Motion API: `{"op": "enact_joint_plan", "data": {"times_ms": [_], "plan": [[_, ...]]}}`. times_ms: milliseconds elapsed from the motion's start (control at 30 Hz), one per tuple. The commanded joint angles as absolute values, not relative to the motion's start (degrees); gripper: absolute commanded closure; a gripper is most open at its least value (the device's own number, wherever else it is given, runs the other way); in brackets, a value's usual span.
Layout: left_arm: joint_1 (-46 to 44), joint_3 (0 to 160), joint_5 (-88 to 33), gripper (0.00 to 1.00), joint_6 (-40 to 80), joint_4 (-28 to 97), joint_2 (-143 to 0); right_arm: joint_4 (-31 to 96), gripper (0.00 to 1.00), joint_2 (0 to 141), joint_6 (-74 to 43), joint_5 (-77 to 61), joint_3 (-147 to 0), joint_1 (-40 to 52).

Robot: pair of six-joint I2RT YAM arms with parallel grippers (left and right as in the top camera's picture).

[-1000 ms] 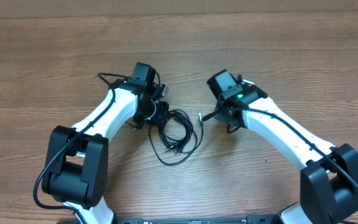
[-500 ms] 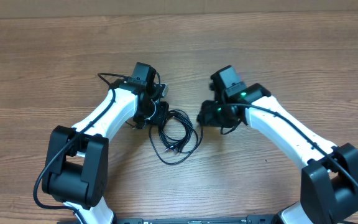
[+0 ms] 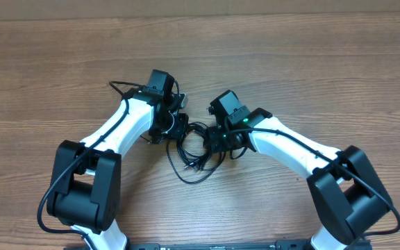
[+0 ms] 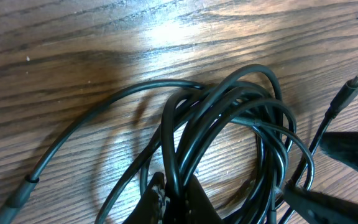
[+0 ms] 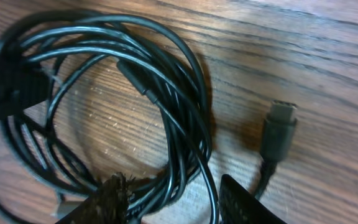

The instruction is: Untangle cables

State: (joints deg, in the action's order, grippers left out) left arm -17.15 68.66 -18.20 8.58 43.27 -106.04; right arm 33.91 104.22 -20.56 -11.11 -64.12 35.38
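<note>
- Left end effector [image 4: 176,200]: you see its jaws closed tight on several strands of the cables [image 4: 229,118], pinching them at one edge of the bundle.
- Right end effector [image 5: 179,202]: its fingers stand partway apart and straddle strands at the opposite edge of the bundle, open around them rather than clamped.
- Cables: thin black cords bunched in a coil of overlapping loops. The coil lies on the table [image 3: 325,62] between the two end effectors, with one loose loop trailing toward the robot's base.
- Plug [image 5: 280,124]: you find one free connector end flat on the wood just beside the coil, outside its loops and near one right finger.
- Left arm [image 3: 117,132] and right arm [image 3: 290,142]: both reach inward and converge on the coil.
</note>
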Motion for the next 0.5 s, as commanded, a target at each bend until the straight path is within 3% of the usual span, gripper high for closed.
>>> {"op": "enact_joint_plan", "data": {"times_ms": [0,267,367,467], "plan": [[-16.8,69.5,-17.8,0.96,9.0,43.2,-106.6,32.2,0.57,105.1,-19.5,-9.9,-63.7,35.7],[-16.8,69.5,-17.8,0.96,9.0,43.2,-106.6,31.9,0.58,107.9,-19.7,-9.9,-63.7,35.7],[-16.8,69.5,-17.8,0.96,9.0,43.1,-106.6,31.9,0.63,109.1,-21.1,-10.0,-63.7,35.7],[-16.8,69.5,-17.8,0.96,9.0,43.0,-106.6,31.9,0.83,110.3,-22.7,-10.1,-63.7,35.7]]}}
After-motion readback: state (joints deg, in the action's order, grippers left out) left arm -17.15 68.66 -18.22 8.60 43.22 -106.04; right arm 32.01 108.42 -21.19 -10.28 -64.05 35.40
